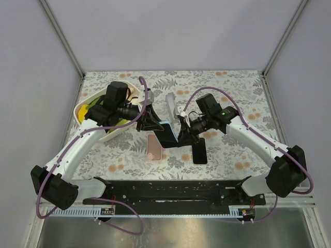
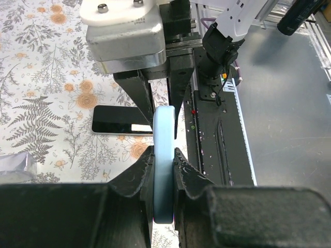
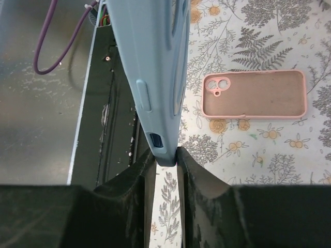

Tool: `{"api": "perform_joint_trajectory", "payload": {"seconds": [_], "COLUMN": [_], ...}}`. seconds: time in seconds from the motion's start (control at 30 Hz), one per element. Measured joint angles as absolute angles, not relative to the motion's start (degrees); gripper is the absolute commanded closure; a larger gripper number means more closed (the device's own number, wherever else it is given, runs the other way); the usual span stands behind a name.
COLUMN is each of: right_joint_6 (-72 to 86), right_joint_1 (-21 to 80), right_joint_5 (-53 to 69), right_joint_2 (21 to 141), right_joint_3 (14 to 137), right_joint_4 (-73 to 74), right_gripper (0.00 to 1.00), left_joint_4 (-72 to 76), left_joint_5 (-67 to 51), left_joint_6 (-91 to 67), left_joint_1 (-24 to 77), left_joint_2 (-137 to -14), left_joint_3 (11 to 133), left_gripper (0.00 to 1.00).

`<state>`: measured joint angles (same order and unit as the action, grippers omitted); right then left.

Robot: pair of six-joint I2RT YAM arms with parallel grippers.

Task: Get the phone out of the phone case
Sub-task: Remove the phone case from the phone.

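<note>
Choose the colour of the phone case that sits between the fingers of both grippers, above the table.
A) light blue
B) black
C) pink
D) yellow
A: the light blue case sits edge-on between the fingers of the left gripper and the right gripper, while the pink case lies empty on the table.

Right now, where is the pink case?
In the top view, the pink case lies flat on the table near the middle, just nearer the arm bases than the raised blue case and left of the black phone.
</note>
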<state>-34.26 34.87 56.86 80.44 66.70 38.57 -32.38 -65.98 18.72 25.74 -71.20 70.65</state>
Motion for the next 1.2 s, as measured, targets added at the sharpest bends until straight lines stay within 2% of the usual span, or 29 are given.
{"api": "perform_joint_trajectory", "payload": {"seconds": [0.13,0.23,0.67,1.2], "right_joint_6": [-38.6,-42.9,-68.0,-78.8], "right_joint_1": [34.9,34.9,35.0,35.4], "right_joint_5": [58.3,58.9,59.7,56.3], "right_joint_2": [80.6,81.1,91.0,94.1], "right_joint_3": [66.9,68.3,82.0,84.9], "right_joint_4": [41.1,44.8,71.3,78.9], "right_gripper": [0.92,1.0,1.0,1.0], "left_joint_4": [-33.1,-34.5,-39.6,-40.5], "left_joint_5": [-66.2,-66.7,-64.4,-61.2], "left_joint_6": [19.0,21.2,30.4,31.6], "left_joint_1": [25.7,25.8,30.0,34.1], "left_joint_2": [-71.2,-71.2,-71.4,-74.8], "left_joint_3": [70.7,70.7,72.9,75.6], "left_gripper": [1.0,1.0,1.0,1.0]}}
